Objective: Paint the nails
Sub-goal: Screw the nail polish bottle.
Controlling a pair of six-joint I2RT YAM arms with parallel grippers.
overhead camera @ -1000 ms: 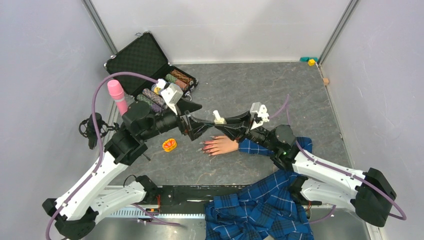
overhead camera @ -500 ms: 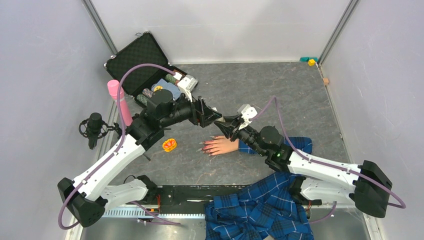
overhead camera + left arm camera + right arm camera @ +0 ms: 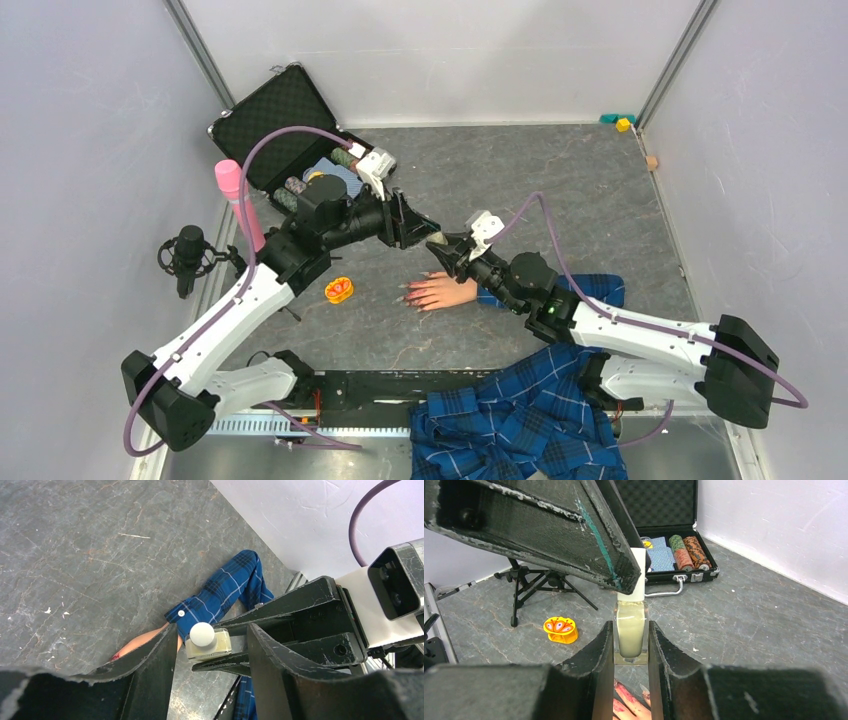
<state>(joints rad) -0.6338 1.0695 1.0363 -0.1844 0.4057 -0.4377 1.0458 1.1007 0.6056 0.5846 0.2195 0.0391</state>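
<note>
A small clear bottle [image 3: 631,630] of pale liquid with a white cap [image 3: 202,634] is held above the table, my right gripper [image 3: 631,626] shut on its glass body. My left gripper [image 3: 211,630] reaches in from the opposite side. Its jaws stand on either side of the cap with a gap on both sides, so it is open. Below the bottle the flesh-coloured mannequin hand [image 3: 442,291] lies flat, its blue plaid sleeve [image 3: 505,295] running right. Its grey nails [image 3: 408,297] point left, and red-smeared fingertips [image 3: 624,702] show between my right fingers.
An open black case [image 3: 285,125] of poker chips lies at the back left. A pink bottle [image 3: 236,200] and a microphone tripod [image 3: 188,258] stand by the left wall. A yellow toy [image 3: 339,289] sits left of the hand. Plaid cloth [image 3: 520,425] is heaped at the near edge.
The left arm has come down over the bottle's cap and its jaws have narrowed around it. The right gripper has carried the bottle slightly down.
</note>
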